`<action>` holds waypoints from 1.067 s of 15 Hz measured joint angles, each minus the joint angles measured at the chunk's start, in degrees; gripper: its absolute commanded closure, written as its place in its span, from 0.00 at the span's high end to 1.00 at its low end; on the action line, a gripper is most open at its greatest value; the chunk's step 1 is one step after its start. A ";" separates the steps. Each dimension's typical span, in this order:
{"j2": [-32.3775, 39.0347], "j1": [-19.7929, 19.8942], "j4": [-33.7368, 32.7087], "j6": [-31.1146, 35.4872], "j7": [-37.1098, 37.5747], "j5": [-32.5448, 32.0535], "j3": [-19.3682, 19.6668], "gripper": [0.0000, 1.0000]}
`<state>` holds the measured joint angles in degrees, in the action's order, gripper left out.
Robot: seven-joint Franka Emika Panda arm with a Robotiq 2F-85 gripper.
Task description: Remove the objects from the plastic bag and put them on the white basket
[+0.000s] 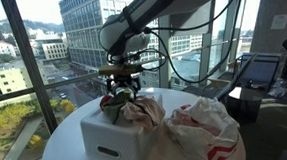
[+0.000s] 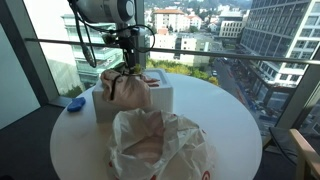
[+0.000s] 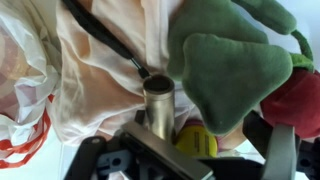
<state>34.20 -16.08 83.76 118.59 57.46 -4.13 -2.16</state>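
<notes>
Exterior views, left to right. A small bright blue item point(image 2: 73, 103) lay at the left edge of the tabletop point(image 2: 235, 125), near the white basket point(image 2: 165, 100); it was too small to identify. My end effector point(image 1: 121, 89) hung directly over the basket, fingers spread, gripping nothing I could see. Below it a pinkish-white soft bundle point(image 1: 142, 112) was heaped on the flat base of the upturned basket. My fingertips were partly lost against it, so contact was unclear. To the right, the plastic bag point(image 1: 206, 129) sat crumpled on the tabletop beside the basket, red marks showing. Its inside was hard to read.

Wrist view, left to right. The bag's edge with red print was cut off by the frame. Next came pale fabric with a black strap point(image 3: 105, 35) across it. A metal cylinder point(image 3: 158, 100) stood at centre, and a yellow thing point(image 3: 197, 140) beside it was mostly hidden. Dark green plush point(image 3: 225, 60) filled the upper right. A red piece point(image 3: 300, 100) was cropped at the edge. My own fingers showed only as dark blurred shapes along the bottom.
</notes>
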 measured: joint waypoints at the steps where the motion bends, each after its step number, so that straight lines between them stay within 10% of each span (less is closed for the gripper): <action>1: -1.02 -0.77 0.33 -0.13 0.59 -0.72 0.31 1.00; 8: -13.12 -1.01 12.14 0.01 9.03 -2.29 2.18 1.00; 16: -28.97 9.56 37.54 4.65 13.65 6.60 3.68 1.00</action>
<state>5.23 -6.52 121.30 123.24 71.10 2.48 1.52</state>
